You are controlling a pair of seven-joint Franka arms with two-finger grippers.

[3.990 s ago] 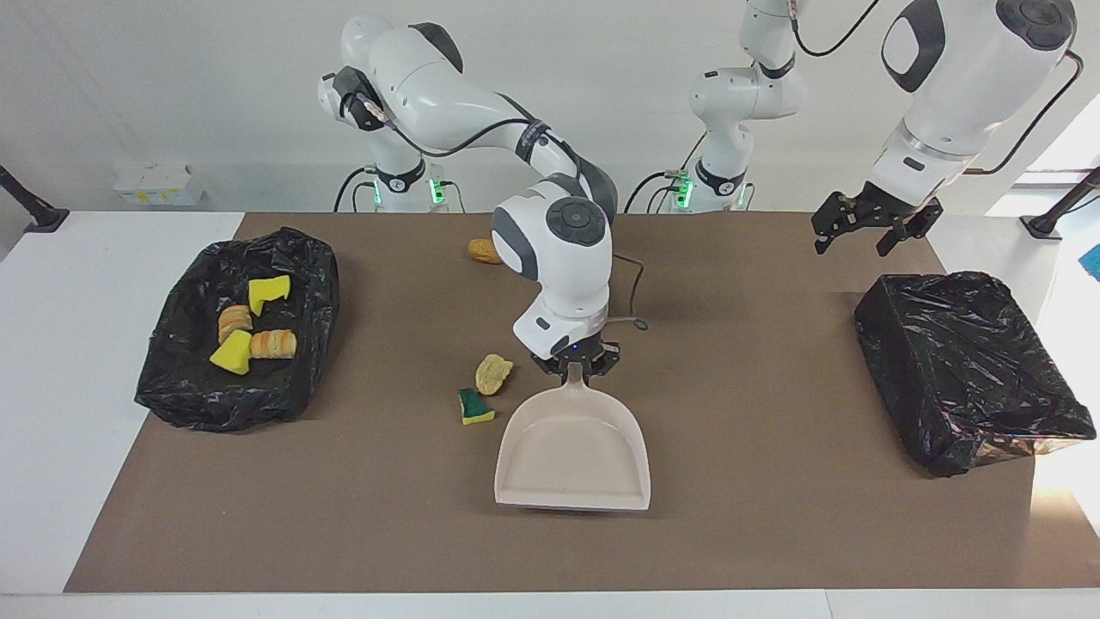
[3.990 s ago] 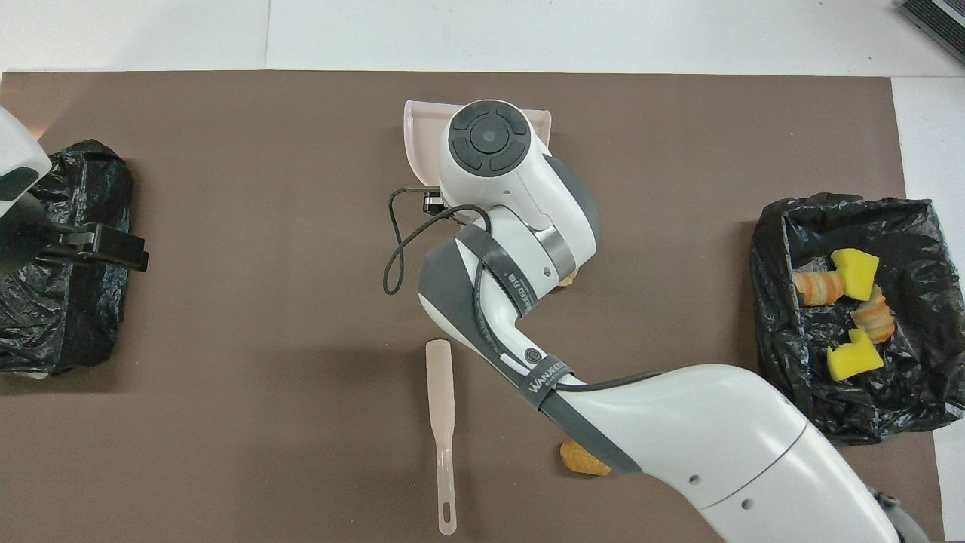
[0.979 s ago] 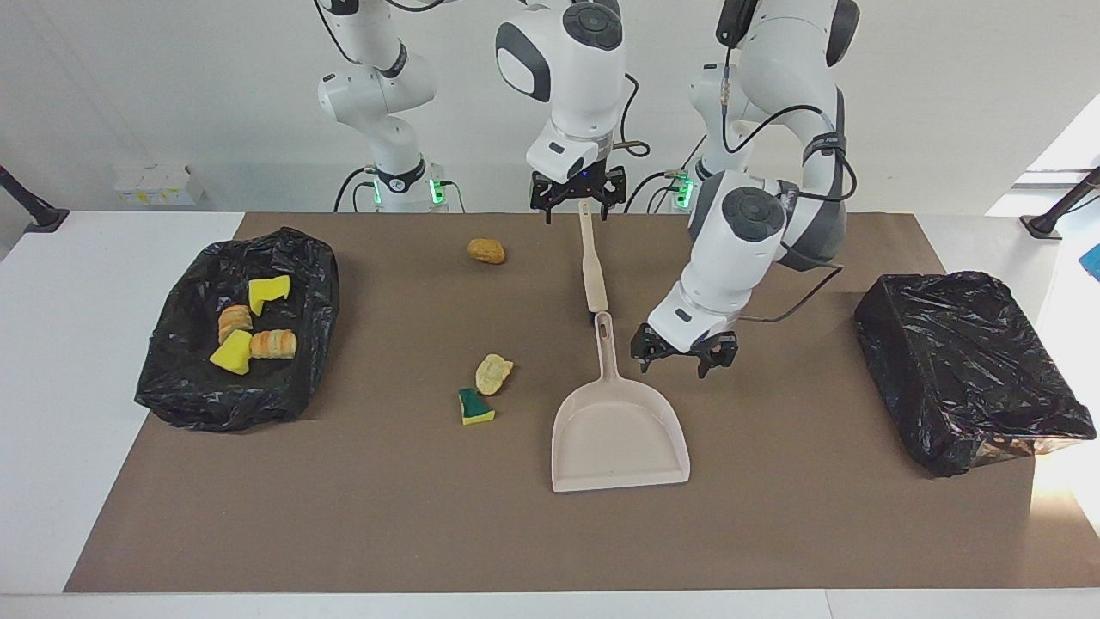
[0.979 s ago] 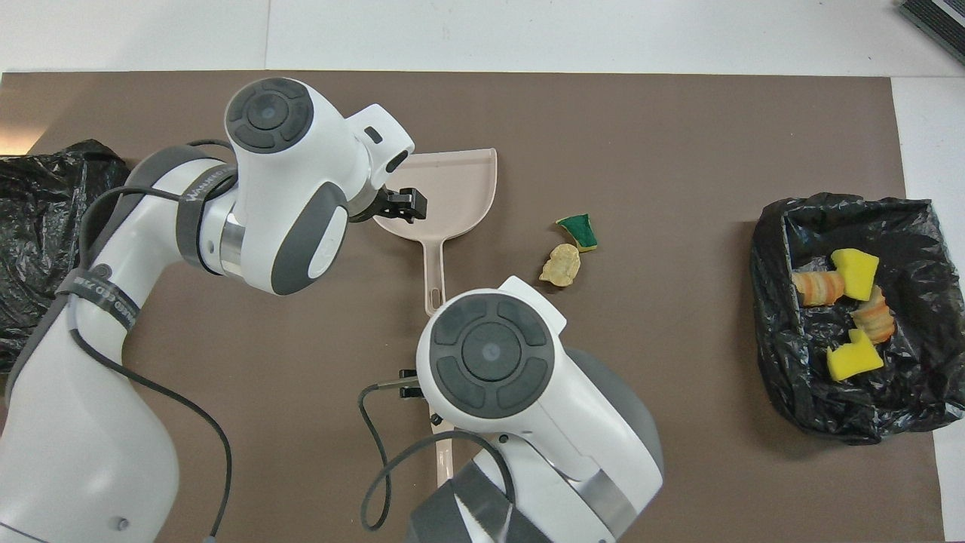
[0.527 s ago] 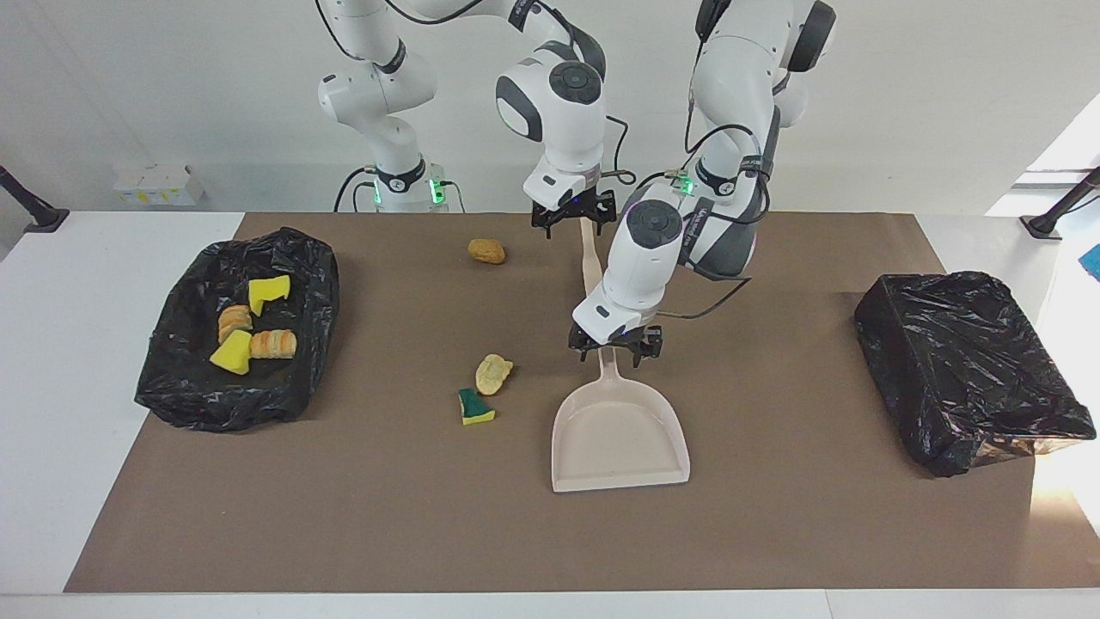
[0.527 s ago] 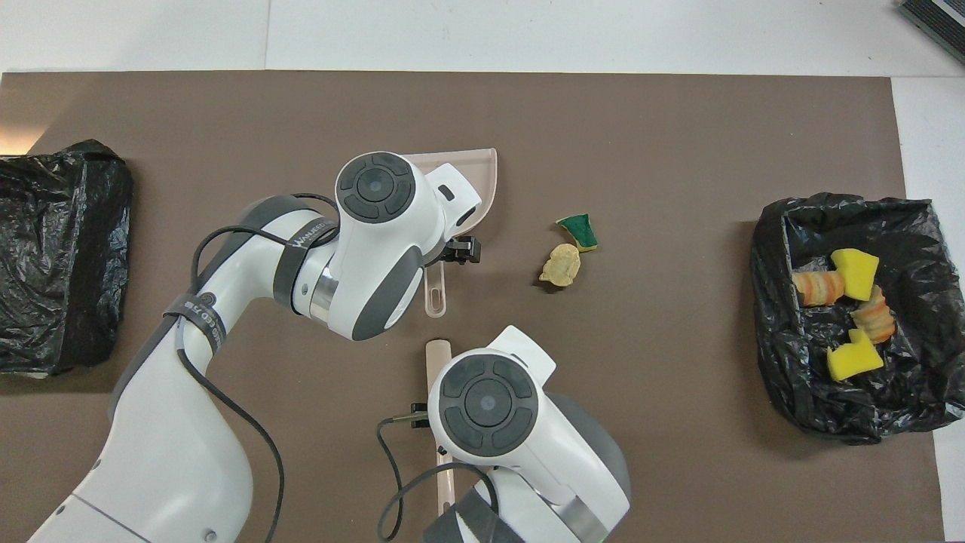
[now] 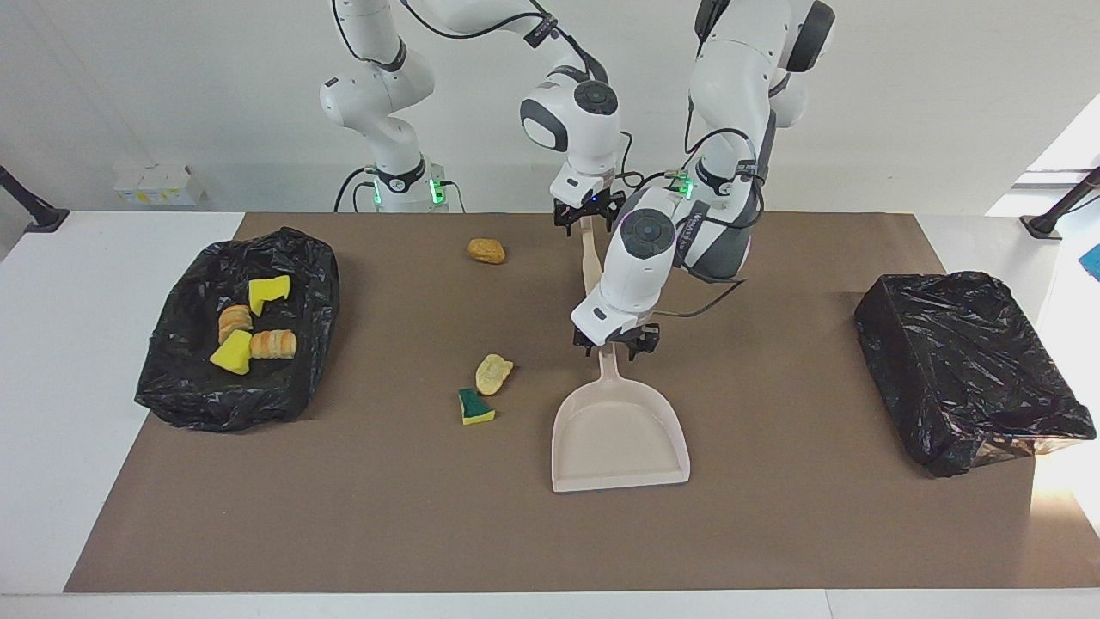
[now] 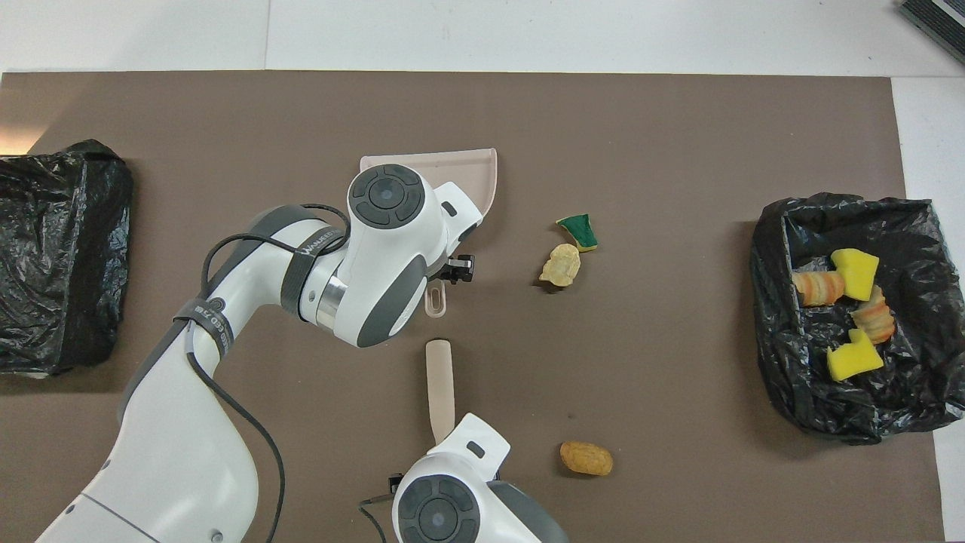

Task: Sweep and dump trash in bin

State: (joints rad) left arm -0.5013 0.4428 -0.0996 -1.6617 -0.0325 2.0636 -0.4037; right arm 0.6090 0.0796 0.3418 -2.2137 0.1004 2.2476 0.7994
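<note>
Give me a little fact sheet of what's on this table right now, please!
Left pincer: at the dustpan handle
Right pincer: at the brush handle's end nearest the robots
Loose trash: green-topped sponge, bread chunk beside it, golden chunk nearer the robots
Open bin: two yellow sponges, two bread pieces
Other bin: toward the left arm's end, contents not visible

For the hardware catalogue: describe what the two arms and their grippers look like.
Both arms are glossy white with rounded shells, dark grey joint bands and round grey end caps. A thin black cable loops along each. The left gripper and right gripper are small black two-finger claws. Green lights glow at both bases.
</note>
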